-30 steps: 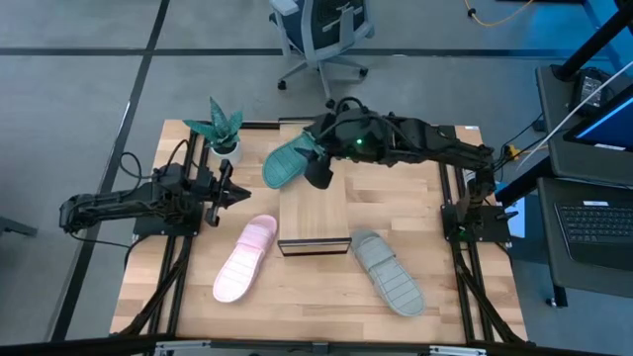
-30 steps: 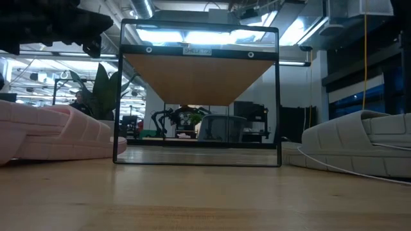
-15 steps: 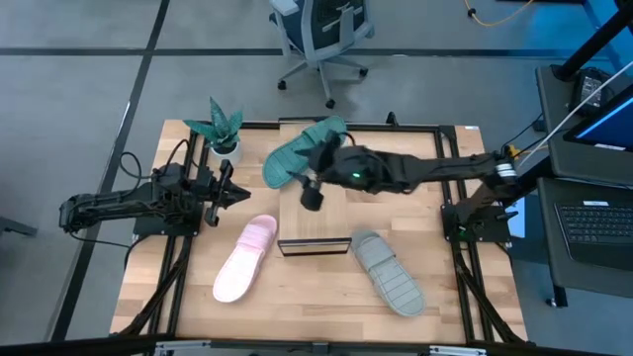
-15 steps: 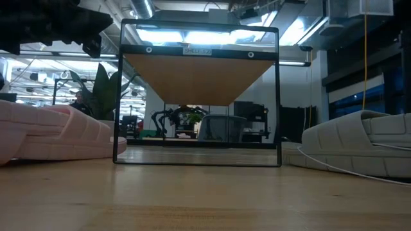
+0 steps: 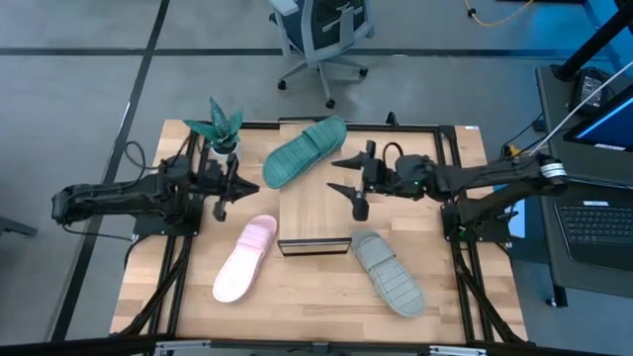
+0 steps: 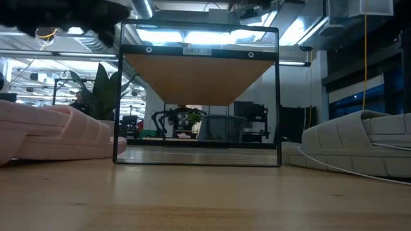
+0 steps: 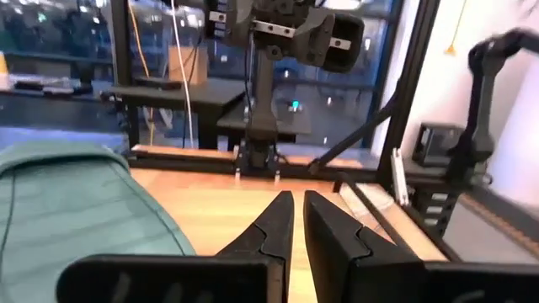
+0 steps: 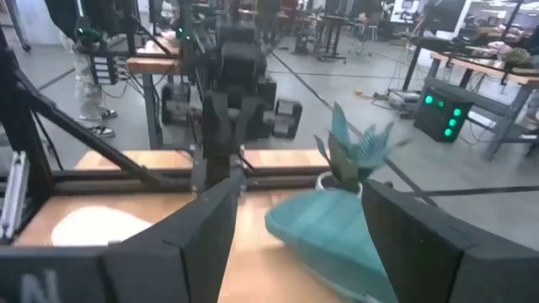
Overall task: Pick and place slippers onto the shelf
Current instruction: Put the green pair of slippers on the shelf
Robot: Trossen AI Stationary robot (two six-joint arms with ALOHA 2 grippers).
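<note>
The teal slipper [image 5: 304, 150] lies right side up, slanting across the far end of the shelf [image 5: 315, 213]. It also shows in the wrist views [image 7: 76, 202] [image 8: 337, 227]. The pink slipper [image 5: 245, 259] lies left of the shelf's near end and the grey slipper [image 5: 389, 272] right of it, both on the table. My right gripper [image 5: 348, 183] hovers open over the middle of the shelf's right edge, apart from the teal slipper. My left gripper [image 5: 242, 188] is shut, left of the shelf, pointing at the teal slipper's near end.
A small potted plant [image 5: 223, 129] stands at the far left, close to the left gripper and the teal slipper. In the low view the shelf [image 6: 199, 96] stands between the pink slipper [image 6: 51, 131] and the grey slipper [image 6: 359, 144]. An office chair [image 5: 321, 30] stands beyond the table.
My right gripper, already open, left the teal slipper where it lay and drew back toward the table's right. The slipper now lies by itself on the shelf. My left gripper has moved slightly toward the right.
</note>
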